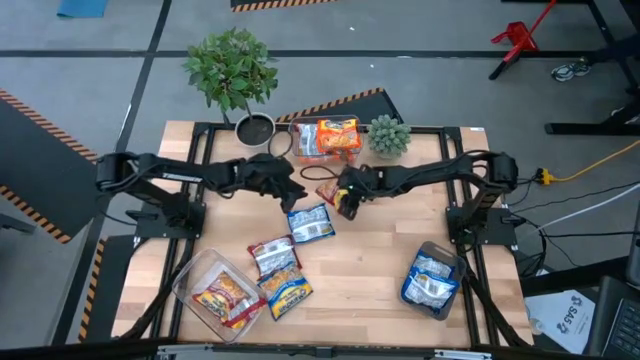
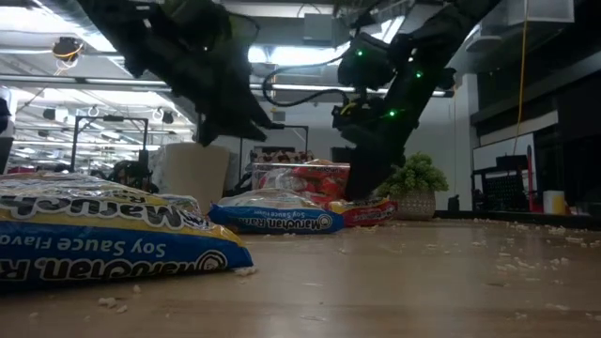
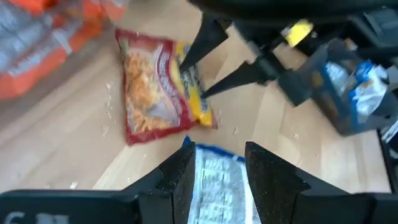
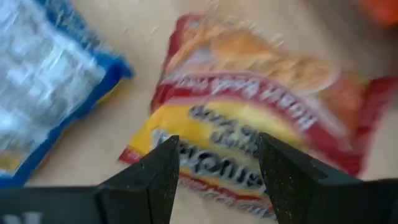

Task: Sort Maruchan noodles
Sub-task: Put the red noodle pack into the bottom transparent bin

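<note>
The Maruchan noodles lie spread over the wooden table. A red packet (image 4: 249,118) (image 3: 152,87) lies at mid-table, beside a blue-and-white packet (image 1: 312,223) (image 3: 217,180). My right gripper (image 4: 217,168) (image 1: 347,200) is open and points down over the red packet's yellow-printed end. My left gripper (image 3: 217,165) (image 1: 292,198) is open and hangs well above the blue-and-white packet, touching nothing. Two more packets (image 1: 272,256) (image 1: 288,292) lie flat nearer the near edge. Orange packets (image 1: 330,138) sit in a clear tub at the far edge. My right gripper comes from above at the red packet's yellow-printed end (image 3: 196,93), one finger (image 3: 196,50) on either side of it. The packet lies flat on the table. Whether the fingertips touch it, I cannot tell.
A clear tub (image 1: 200,275) with red packets stands at the near left, and another (image 1: 432,278) with blue packets at the near right. A potted plant (image 1: 240,75) and a small succulent (image 1: 388,135) stand at the far edge. Crumbs dot the wood.
</note>
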You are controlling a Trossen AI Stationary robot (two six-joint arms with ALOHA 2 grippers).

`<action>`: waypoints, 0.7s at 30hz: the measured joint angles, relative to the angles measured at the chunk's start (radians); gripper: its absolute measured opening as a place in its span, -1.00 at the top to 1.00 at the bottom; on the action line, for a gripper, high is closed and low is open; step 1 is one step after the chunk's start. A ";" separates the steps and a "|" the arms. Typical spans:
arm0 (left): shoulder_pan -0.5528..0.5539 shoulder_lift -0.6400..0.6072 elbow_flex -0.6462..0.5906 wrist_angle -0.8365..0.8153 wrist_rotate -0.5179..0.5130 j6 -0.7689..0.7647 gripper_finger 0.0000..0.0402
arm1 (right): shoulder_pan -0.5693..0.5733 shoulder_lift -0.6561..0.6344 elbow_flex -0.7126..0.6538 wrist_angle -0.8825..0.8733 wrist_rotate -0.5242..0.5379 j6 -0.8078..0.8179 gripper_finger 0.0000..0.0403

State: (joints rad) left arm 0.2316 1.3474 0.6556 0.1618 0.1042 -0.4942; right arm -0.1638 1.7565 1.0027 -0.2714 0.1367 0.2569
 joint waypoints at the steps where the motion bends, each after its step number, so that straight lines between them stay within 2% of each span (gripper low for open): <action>1: 0.001 0.011 0.000 -0.004 0.002 0.000 0.33 | 0.001 0.010 -0.001 0.009 -0.017 -0.002 0.02; 12: 0.005 0.052 0.000 0.006 -0.022 0.039 0.33 | 0.055 0.098 0.002 0.326 -0.228 -0.024 0.02; 15: 0.009 0.056 0.000 0.010 -0.043 0.059 0.33 | 0.062 0.072 0.038 0.327 -0.285 -0.031 0.02; 17: 0.015 0.070 0.000 0.016 -0.051 0.061 0.33 | 0.068 0.040 0.056 0.286 -0.265 -0.024 0.02; 21: 0.022 0.142 0.000 0.055 -0.044 0.061 0.33 | 0.073 -0.018 0.055 0.144 -0.128 0.031 0.02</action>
State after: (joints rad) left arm 0.2535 1.4898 0.6556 0.2170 0.0601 -0.4328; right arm -0.0907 1.7390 1.0580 -0.1277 0.0091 0.2883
